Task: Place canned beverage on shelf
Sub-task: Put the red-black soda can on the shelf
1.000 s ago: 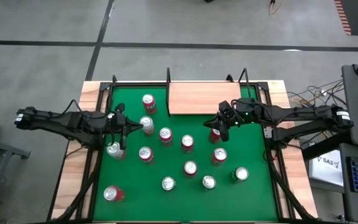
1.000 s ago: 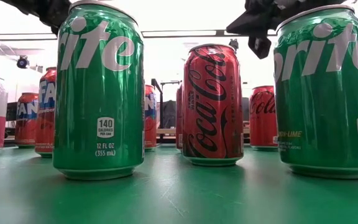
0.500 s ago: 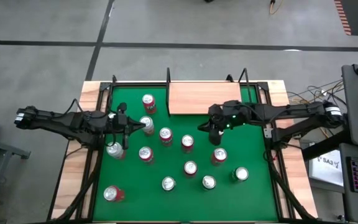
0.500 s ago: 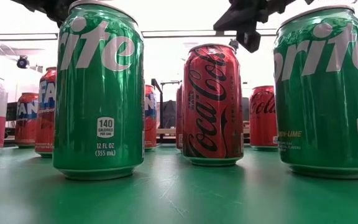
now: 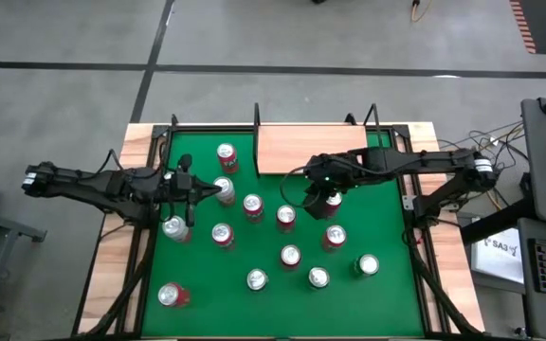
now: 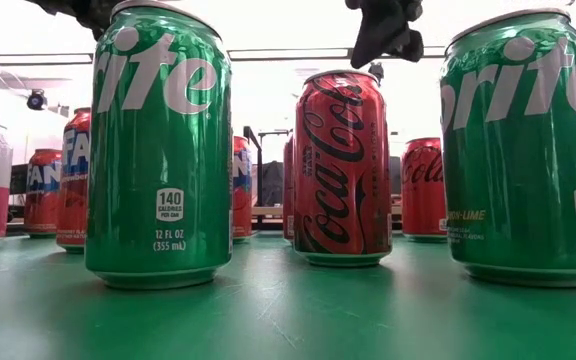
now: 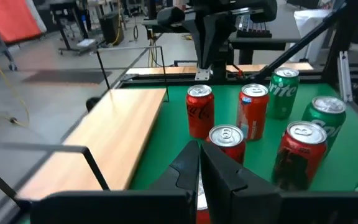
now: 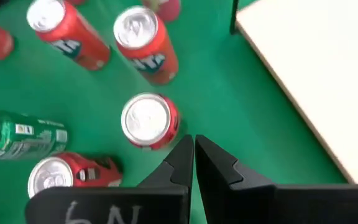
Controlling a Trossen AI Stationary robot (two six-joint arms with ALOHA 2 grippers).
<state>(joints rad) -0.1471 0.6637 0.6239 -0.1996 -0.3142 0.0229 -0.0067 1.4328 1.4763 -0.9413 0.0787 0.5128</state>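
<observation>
- Overhead, the right gripper (image 5: 308,196) hangs clenched and empty above the green tabletop (image 5: 387,294); a red can (image 8: 149,121) stands just beside its tips; the shelf (image 5: 311,149) lies just beyond it
- left gripper (image 5: 218,193) is clenched too, empty, by a can (image 5: 223,188)

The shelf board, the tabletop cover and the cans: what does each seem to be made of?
The shelf: light tan wood, apparently matte, with faint grain; thin black uprights, probably metal. The tabletop cover: flat green, dull and glare-free, likely felt or similar fabric. The cans, such as the Coca-Cola can: thin metal, probably aluminium, with glossy printed sides and bare silver tops.
</observation>
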